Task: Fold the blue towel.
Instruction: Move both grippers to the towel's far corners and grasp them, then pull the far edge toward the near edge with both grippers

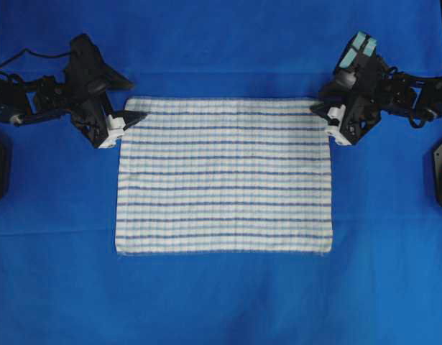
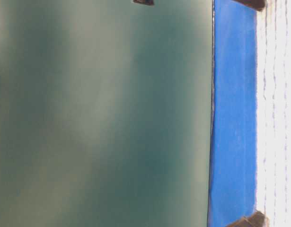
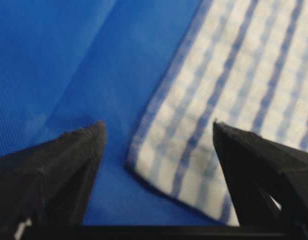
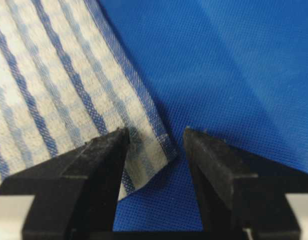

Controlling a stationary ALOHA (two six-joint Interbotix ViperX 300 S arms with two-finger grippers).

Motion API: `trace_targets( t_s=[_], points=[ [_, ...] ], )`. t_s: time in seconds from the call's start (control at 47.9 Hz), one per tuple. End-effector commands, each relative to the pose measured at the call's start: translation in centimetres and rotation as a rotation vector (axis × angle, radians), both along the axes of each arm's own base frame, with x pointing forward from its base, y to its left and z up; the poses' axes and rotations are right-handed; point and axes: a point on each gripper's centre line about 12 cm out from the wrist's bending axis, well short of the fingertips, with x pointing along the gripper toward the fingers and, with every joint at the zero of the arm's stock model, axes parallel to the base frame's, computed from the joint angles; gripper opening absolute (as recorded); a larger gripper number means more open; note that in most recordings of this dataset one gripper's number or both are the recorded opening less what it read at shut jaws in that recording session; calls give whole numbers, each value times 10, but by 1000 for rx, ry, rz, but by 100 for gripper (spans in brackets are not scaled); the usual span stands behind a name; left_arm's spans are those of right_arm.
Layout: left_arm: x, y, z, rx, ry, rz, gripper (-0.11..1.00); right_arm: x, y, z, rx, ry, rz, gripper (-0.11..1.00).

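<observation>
Where the overhead view took in the whole bench, the blue table covering (image 1: pixel 221 302) filled the frame edge to edge, w/ faint creases running across it. The blue towel (image 1: pixel 224 176) lay flat and unfolded at approx. centre of that covering, long sides running left-right, stripes parallel to the long sides, far edge level w/ both grippers. No fold seen anywhere in the cloth.

Left arm came in from the left edge of the overhead view; right arm from the right edge. Left gripper (image 1: pixel 127 121) sat at the towel's far-left corner, right gripper (image 1: pixel 325 115) at the far-right corner.

Left wrist view: fingers (image 3: pixel 68 165) spread wide, towel corner lying between them on the covering, nearer the left-hand finger; contact w/ either finger could not be told. Nothing gripped.

Right wrist view: fingers (image 4: pixel 101 165) apart, towel corner in the gap between them, cloth edge passing under or against the left-hand finger; which of the two could not be told. Right-hand finger stood over bare covering. Corner not pinched.

Table-level view: mostly a blurred green surface (image 2: pixel 102 113); picture turned sideways, w/ a strip of covering and towel along its right side.
</observation>
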Motion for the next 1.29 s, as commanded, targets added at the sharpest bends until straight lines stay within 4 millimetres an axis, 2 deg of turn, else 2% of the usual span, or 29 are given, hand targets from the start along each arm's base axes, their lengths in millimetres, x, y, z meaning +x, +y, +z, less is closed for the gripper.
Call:
trace_targets(
  t_s=[0.0,0.063,0.125,0.271,0.355,0.417,0.605,0.835,1.043,1.273],
  points=[
    [3,5,2,1,-11,16,79,5,-4,3,-8,-20,-7,53],
    [2,5,2,-1,-7,19,77,5,-4,2,-10,-19,-7,50],
    [2,5,1,-7,4,20,70,5,-5,3,-13,-23,-6,42],
    [0,4,-2,-24,42,17,33,5,-4,3,-17,-17,2,6],
    [0,3,-2,-26,44,16,11,4,-4,2,-15,-15,2,5],
    [2,3,-2,-25,42,13,2,4,-4,2,-15,-15,2,5],
    [6,3,6,-18,26,5,3,4,-4,6,-20,-26,1,5],
    [9,0,24,-9,3,-8,3,3,-3,21,-32,-51,1,5],
    [12,-16,36,-7,-11,-62,3,3,-1,32,-35,-72,3,5],
    [16,-48,62,9,-68,-173,3,6,27,58,-30,-106,83,5]
  ],
)
